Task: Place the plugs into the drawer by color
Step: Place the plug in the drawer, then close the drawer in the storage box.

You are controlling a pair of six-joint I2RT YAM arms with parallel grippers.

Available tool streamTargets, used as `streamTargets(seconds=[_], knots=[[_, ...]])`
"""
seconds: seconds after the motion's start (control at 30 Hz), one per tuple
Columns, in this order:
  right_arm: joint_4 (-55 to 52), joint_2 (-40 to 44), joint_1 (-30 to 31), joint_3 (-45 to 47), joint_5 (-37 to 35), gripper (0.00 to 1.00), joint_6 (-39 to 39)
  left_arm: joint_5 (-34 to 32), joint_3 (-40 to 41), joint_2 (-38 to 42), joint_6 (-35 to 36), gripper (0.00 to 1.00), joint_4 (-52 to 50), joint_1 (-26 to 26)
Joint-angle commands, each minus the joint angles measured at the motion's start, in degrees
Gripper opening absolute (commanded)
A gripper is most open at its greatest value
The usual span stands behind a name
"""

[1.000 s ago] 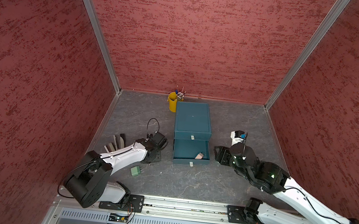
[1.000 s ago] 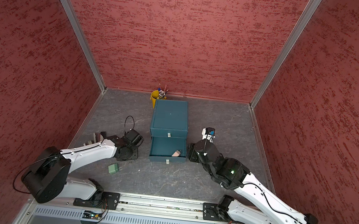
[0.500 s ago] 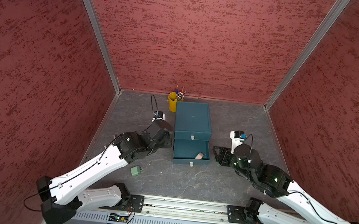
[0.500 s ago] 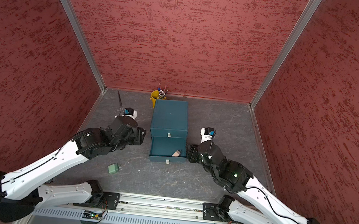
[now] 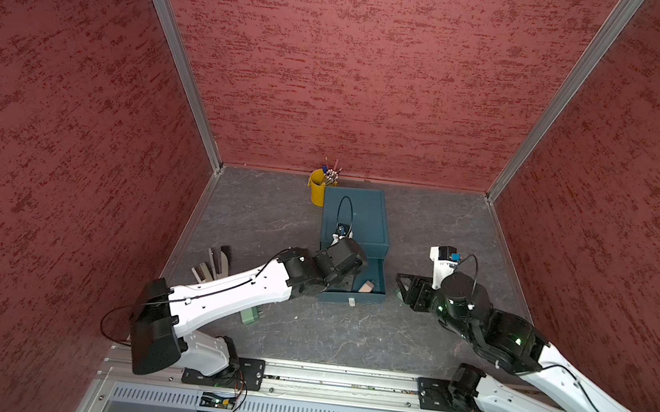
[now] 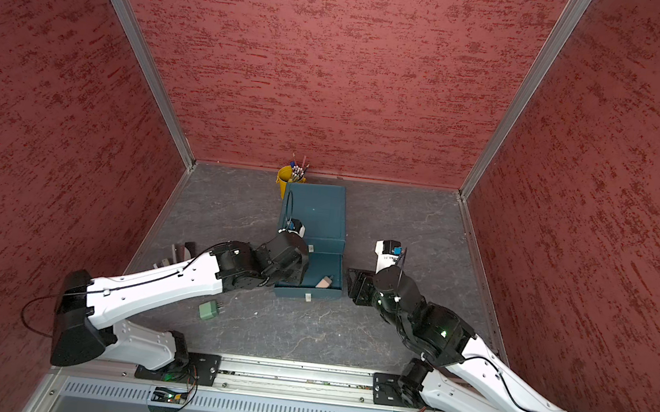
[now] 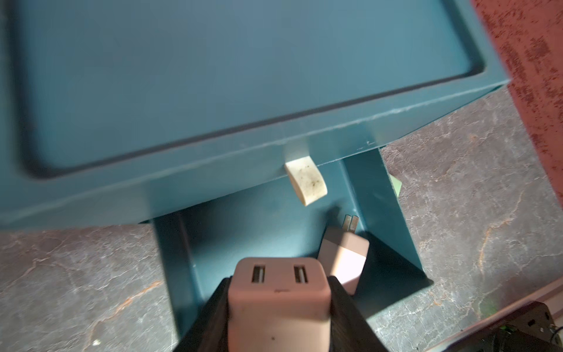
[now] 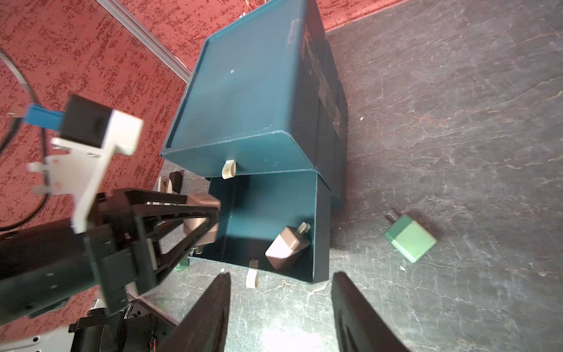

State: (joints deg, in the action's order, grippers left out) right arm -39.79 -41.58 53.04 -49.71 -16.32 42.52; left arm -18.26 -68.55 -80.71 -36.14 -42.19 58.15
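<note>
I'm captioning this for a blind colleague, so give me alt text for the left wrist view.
The left gripper clamps a pinkish beige plug, its two-slot face toward the camera, over the open drawer of a dark teal chest. A second pinkish beige plug lies inside that drawer near one side wall. A white pull tab juts from the chest front above it.

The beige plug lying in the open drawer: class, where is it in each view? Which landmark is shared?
In a top view: beige plug in the drawer.
In a top view: beige plug, likewise.
Left wrist: beige plug beyond held plug.
Right wrist: beige plug inside.
Landmark: the drawer.
</note>
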Motion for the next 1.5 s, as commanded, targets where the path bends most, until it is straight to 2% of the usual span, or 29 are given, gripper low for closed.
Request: streamTargets(seconds=[0.0, 0.13, 0.17, 0.23, 0.37, 0.6, 0.7, 0.77, 0.87, 1.07, 1.23, 1.47], knots=[[-1.52, 1.05, -0.23, 0.93, -0.98, 0.57, 0.33, 0.9, 0.33, -0.28, 0.49, 0.11, 2.88, 0.35], [-1.3, 1.42, -0.26, 1.37, -0.68, 0.58, -0.01, 1.04, 1.31, 0.83, -0.05, 0.56, 3.19, 0.48], [-1.21, 1.2, -0.21, 1.34, -0.5, 0.6, -0.2, 0.9, 1.32, 1.17, -0.08, 0.65, 2.95, 0.49], [-1.1, 0.36, -0.14, 1.13, -0.07, 0.63, -0.76, 0.54, 0.94, 1.56, 0.09, 0.73, 2.41, 0.54], [-0.78, -1.21, 0.72, 0.33, 0.58, 0.68, -1.56, -0.27, -0.69, 2.71, 0.79, 0.81, 1.31, 0.4], [-0.45, -1.08, 5.21, 0.07, -1.4, 0.71, -2.6, -2.99, -7.44, 6.66, 4.09, 0.85, -3.36, -1.0], [-0.65, -2.55, 7.99, -0.18, -2.62, 0.71, -2.63, -3.36, -9.86, 9.04, 6.28, 0.88, -4.36, -4.42], [-0.4, -3.68, 10.88, -0.32, -4.47, 0.7, -2.24, -2.7, -10.93, 10.19, 7.69, 0.89, -4.49, -8.59], [-0.46, -5.33, 14.93, -0.92, -7.66, 0.7, -0.51, 1.66, -12.09, 10.42, 8.46, 0.89, -4.53, -16.44], [-0.07, -7.98, 21.16, 0.05, -12.06, 0.71, 2.38, 9.34, -13.09, 5.9, 10.01, 0.9, -2.08, -26.77], [0.08, -8.89, 23.44, 0.91, -12.84, 0.72, 3.79, 15.51, -14.1, 0.82, 9.28, 0.89, -1.18, -31.55], [2.3, -6.35, 25.42, 4.44, -14.96, 0.74, 5.2, 19.34, -14.07, -2.47, 8.88, 0.87, 0.03, -32.3]])
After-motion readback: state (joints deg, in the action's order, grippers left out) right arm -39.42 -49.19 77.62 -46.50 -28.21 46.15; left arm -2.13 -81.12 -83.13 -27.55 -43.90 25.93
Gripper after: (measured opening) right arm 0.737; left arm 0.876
